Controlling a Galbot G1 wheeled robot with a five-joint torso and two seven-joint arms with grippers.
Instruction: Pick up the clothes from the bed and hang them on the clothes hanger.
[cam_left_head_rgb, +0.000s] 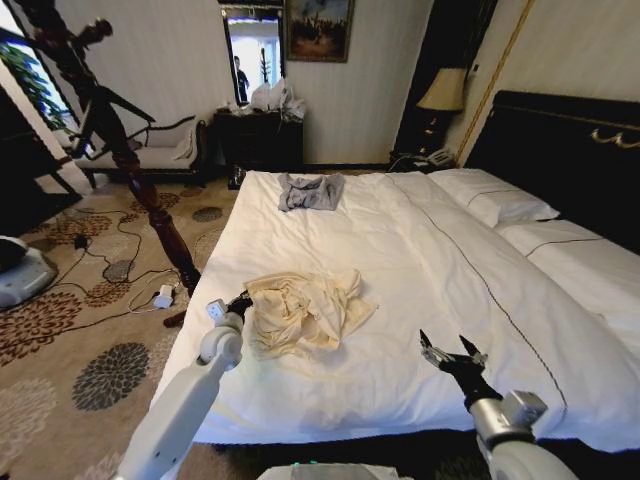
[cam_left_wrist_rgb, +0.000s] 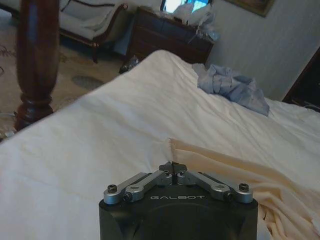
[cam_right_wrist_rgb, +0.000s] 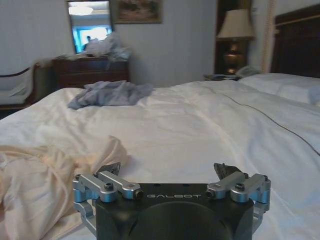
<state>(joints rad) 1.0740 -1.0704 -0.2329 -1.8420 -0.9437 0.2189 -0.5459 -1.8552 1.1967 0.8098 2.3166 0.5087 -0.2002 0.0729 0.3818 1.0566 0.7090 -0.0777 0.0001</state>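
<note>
- The clothes (cam_left_head_rgb: 303, 312) are lying crumpled in a cream heap at lower centre-left of the head view, on the white duvet of the bed (cam_left_head_rgb: 420, 270); collar, sleeves and any emblem are lost in the folds.
- In the left wrist view the garment's right side is running out of frame; in the right wrist view its left part is cut off at the edge.
- The left gripper (cam_left_head_rgb: 238, 303) is sitting at the heap's left edge, arm rising from the lower left of the head view. Its fingers are closed together, tips right at a raised fold of cream cloth (cam_left_wrist_rgb: 235, 175); whether any fabric is pinched between them is hard to make out.
- The right gripper (cam_left_head_rgb: 452, 352) is hovering over bare duvet at lower right, well apart from the heap, fingers spread wide and holding nothing.
- A small grey garment (cam_left_head_rgb: 310, 191) is lying near the bed's far side, upper centre.
- A dark wooden post (cam_left_head_rgb: 140, 180) is leaning across the upper left, its top cut off.
</note>
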